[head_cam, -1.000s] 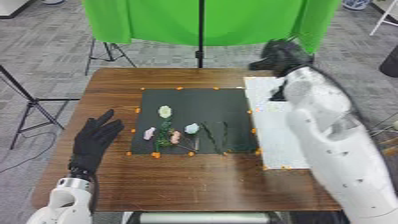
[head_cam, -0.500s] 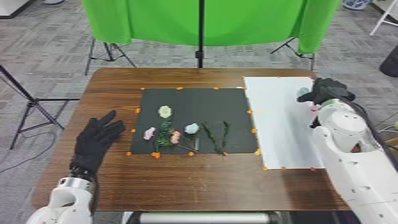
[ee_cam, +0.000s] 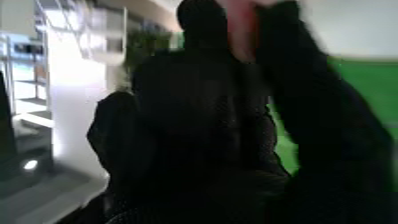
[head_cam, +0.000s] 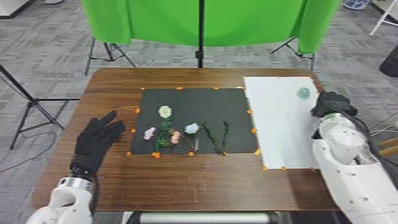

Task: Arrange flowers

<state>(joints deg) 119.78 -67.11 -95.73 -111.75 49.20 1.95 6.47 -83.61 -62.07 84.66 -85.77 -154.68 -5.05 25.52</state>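
Observation:
My right hand [head_cam: 334,104] is at the right edge of the white sheet [head_cam: 277,125]. In the right wrist view, this hand [ee_cam: 195,110] pinches a blurred pinkish-red thing [ee_cam: 242,30] between thumb and fingers. A pale green oval piece [head_cam: 304,93] lies on the sheet, just beyond the hand. On the dark mat [head_cam: 191,100] lie a pale yellow flower [head_cam: 165,111], a pink one [head_cam: 149,133], an orange-pink one [head_cam: 175,137], a pale blue one [head_cam: 192,128] and dark green stems [head_cam: 213,135]. Left of the mat, my left hand [head_cam: 96,138] rests with relaxed fingers.
The brown wooden table [head_cam: 204,185] carries mat and sheet side by side, with small orange markers [head_cam: 155,155] along their edges. A green backdrop [head_cam: 160,22] hangs beyond the far edge, with a black stand [head_cam: 200,50] before it.
My right hand has come back from the sheet's far end to its right side, then slightly nearer, uncovering the sheet and the pale green piece. The left hand has stayed still.

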